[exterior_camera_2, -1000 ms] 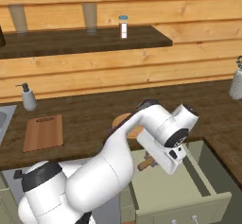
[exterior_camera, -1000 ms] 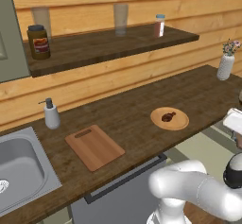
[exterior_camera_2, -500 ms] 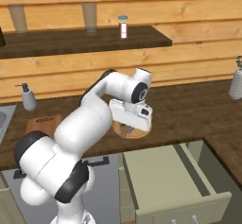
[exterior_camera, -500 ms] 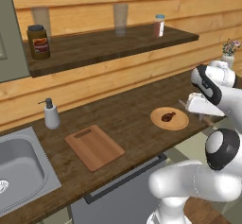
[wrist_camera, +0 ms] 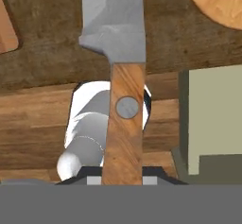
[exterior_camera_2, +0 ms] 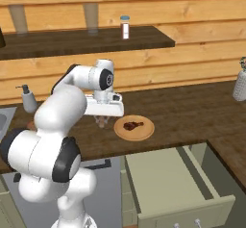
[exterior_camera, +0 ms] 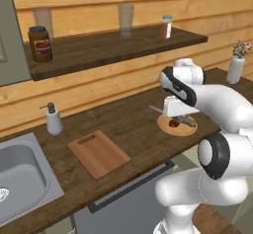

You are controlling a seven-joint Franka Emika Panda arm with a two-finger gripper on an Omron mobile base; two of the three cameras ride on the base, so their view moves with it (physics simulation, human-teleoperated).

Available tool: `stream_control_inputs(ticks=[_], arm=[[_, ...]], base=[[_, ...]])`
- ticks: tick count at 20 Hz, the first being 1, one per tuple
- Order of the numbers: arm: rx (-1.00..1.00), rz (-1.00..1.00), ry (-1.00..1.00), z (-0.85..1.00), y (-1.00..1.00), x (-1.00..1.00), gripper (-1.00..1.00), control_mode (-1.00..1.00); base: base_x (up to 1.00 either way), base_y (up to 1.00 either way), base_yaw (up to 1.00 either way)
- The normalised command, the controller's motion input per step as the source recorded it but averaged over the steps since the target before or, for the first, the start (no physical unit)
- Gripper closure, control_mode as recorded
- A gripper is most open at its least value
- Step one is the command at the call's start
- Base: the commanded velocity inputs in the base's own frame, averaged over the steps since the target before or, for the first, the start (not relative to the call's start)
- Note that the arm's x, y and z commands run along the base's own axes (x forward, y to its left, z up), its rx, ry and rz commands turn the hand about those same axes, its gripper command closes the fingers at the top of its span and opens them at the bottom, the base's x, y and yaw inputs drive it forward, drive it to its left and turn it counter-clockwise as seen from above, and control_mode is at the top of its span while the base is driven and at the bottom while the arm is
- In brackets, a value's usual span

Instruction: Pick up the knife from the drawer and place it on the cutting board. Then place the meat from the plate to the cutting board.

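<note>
Gripper clamped on the knife handle, hanging just left of the plate, well short of the cutting board; a loose grip could twist the blade or drop it on the counter

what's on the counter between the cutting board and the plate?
Nothing: in the left base view, bare dark counter runs from the cutting board to the plate. The gripper carries the knife above the counter, left of the plate.

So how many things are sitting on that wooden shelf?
4: a dark jar at the left, two glasses along the middle, a small shaker toward the right.
</note>
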Motion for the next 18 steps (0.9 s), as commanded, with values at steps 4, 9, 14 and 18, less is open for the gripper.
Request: stream_control_inputs(ticks=[4,9,14,18], arm=[[0.05,0.02,0.02,-0.02,1.00,0.00,1.00,-1.00],[0.07,0.00,0.00,0.00,1.00,0.00,1.00,-1.00],[0.02,0.05,0.00,-0.06,1.00,0.00,1.00,-1.00],[0.03,0.11,0.00,-0.26,1.00,-0.02,1.00,-1.00]], base=[[0.00,0.00,0.00],[0.00,0.00,0.00],[0.00,0.00,0.00],[0.00,0.00,0.00]])
